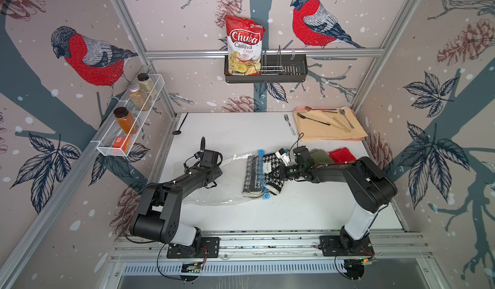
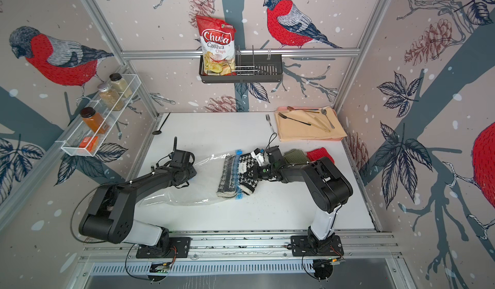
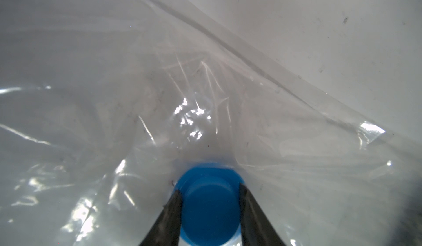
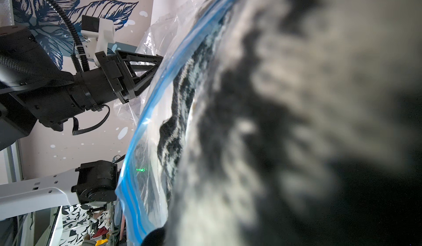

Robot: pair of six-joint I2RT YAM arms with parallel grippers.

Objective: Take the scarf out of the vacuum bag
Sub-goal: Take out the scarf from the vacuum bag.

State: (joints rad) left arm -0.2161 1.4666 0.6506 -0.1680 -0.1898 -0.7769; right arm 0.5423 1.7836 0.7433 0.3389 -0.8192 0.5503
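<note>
Plastic vacuum bag (image 1: 230, 184) | left gripper (image 3: 210, 188) seemingly clamps blue valve (image 3: 210, 213) | right gripper (image 1: 271, 176) pinches scarf (image 1: 273, 158)

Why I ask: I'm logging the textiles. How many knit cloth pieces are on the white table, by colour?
Black-and-white houndstooth knit scarf, partly out of the clear plastic vacuum bag: 1
Small olive-green knit piece: 1
Small red knit piece: 1
Total: 3

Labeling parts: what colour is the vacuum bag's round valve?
Solid blue. The valve shows best in the left wrist view.
</note>
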